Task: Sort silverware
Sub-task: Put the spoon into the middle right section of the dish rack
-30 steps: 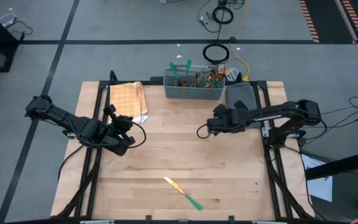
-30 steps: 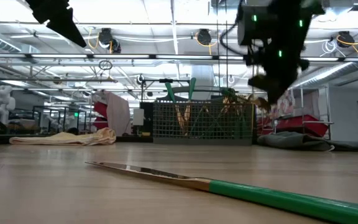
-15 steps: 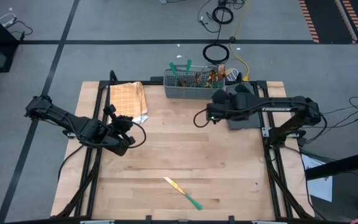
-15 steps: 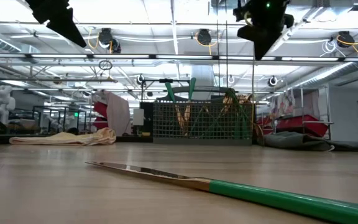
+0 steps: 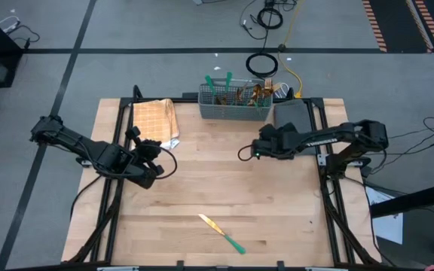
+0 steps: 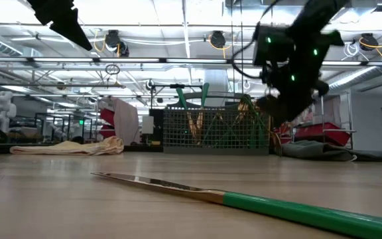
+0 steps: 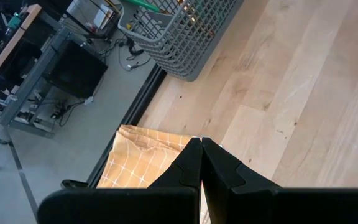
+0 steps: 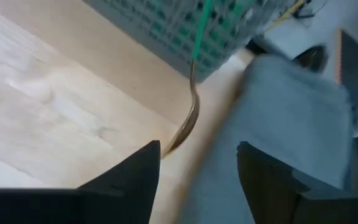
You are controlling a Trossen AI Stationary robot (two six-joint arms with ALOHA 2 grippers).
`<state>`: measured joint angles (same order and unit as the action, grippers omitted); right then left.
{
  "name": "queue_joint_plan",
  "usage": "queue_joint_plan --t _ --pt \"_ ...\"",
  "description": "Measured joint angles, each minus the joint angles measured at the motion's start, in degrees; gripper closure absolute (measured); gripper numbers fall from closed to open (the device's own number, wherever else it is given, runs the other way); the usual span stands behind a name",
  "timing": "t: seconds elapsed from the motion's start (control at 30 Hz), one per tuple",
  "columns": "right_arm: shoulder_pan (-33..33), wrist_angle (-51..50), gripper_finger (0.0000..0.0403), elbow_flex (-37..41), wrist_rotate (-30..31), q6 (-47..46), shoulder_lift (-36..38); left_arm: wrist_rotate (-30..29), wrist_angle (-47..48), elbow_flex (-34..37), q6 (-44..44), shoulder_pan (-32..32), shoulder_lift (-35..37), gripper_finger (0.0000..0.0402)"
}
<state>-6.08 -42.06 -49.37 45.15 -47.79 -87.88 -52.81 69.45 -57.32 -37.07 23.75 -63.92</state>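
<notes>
Silverware is mostly stood in the grey basket at the worktop's far edge; one knife is left near the front. Right hand is held wide, empty, near the basket's right end. Left hand, fingers together, is parked beside the checked cloth.

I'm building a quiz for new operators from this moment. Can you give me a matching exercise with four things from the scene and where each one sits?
Things:
1. knife
2. grey cutlery basket
3. tan checked cloth
4. left gripper

Places or states:
A. at the table's far edge, holding teal-handled silverware
B. lying alone on the wood near the front edge
C. fingers shut, over the table's left part near the cloth
D. at the far left corner of the table

Pairs: 1-B, 2-A, 3-D, 4-C
</notes>
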Motion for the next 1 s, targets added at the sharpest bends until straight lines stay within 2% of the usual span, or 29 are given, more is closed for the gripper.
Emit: queue_joint_plan --t 0.1,0.3,0.5,0.6,0.73,0.77,1.0 --pt "-1.6 7.11 0.0196 4.41 -0.51 0.22 0.0 0.01 0.0 0.0 0.01 0.0 0.0 0.0393" --pt "-5.22 16.59 0.0202 8.32 -1.22 2.99 0.0 0.01 -0.02 0.0 -0.01 0.0 0.0 0.0393" --pt "-9.51 19.63 0.021 10.06 -6.62 6.07 0.0 0.01 -0.09 0.0 -0.09 0.0 0.0 0.0393" --pt "-10.53 20.13 0.0253 10.32 -7.19 6.28 0.0 0.01 -0.09 0.0 -0.09 0.0 0.0 0.0393" --pt "-10.88 24.47 0.0372 10.3 -8.48 10.48 0.0 0.04 -0.09 0.0 -0.09 0.02 0.0 0.0393" --pt "-10.92 25.39 0.0385 10.3 -8.6 11.05 0.0 0.03 -0.09 0.0 -0.12 0.0 0.0 0.0393" --pt "-8.99 26.58 0.0401 10.24 -11.74 11.39 0.04 0.05 -0.07 0.0 -0.14 0.01 0.0 0.0393"
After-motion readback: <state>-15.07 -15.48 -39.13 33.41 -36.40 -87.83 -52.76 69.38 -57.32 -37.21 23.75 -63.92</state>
